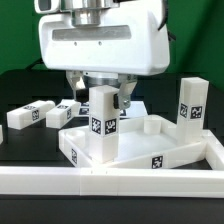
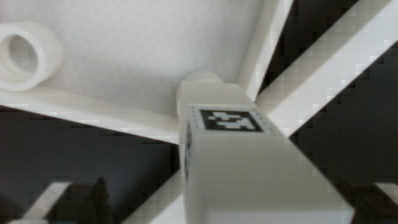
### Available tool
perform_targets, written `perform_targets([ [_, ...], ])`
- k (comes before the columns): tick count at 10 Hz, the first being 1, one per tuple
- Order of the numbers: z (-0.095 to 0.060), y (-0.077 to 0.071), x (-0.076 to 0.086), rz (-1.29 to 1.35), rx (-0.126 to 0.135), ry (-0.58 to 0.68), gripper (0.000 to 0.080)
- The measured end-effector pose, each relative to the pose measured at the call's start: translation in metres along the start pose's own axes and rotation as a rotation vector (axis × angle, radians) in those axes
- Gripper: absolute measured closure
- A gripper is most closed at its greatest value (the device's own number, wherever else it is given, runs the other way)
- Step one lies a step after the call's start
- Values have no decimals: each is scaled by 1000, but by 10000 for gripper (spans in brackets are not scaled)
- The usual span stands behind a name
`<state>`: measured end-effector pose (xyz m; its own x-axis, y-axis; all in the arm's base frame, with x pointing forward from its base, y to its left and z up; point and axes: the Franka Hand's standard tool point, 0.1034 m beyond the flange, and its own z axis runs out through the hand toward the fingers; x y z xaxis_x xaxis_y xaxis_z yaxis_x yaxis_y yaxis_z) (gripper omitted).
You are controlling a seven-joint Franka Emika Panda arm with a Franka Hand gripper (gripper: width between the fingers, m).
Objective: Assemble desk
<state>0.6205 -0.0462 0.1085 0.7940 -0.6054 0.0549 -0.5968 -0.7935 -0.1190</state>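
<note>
One leg stands upright on the tabletop, near the surface's camera-side edge in the exterior view. It looks like rigid, light plastic, best pinched on opposite flat faces. The end effector hangs vertical, jaws flanking the leg's top; they are not clamped. In the wrist view, the leg meets the tabletop.

The gripper has a boxy white housing with rounded corners and a long grey slot across its face, a grey metal collar above, and dark jaws beneath.
</note>
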Motion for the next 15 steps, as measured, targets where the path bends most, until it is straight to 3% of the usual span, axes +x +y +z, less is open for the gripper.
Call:
perform_targets([
  [7,5,-2,-2,-645,-19,-5,150],
  [13,4,-2,0,-1062,-41,-8,150],
  [15,4,-1,0,-1073,-41,-9,177],
])
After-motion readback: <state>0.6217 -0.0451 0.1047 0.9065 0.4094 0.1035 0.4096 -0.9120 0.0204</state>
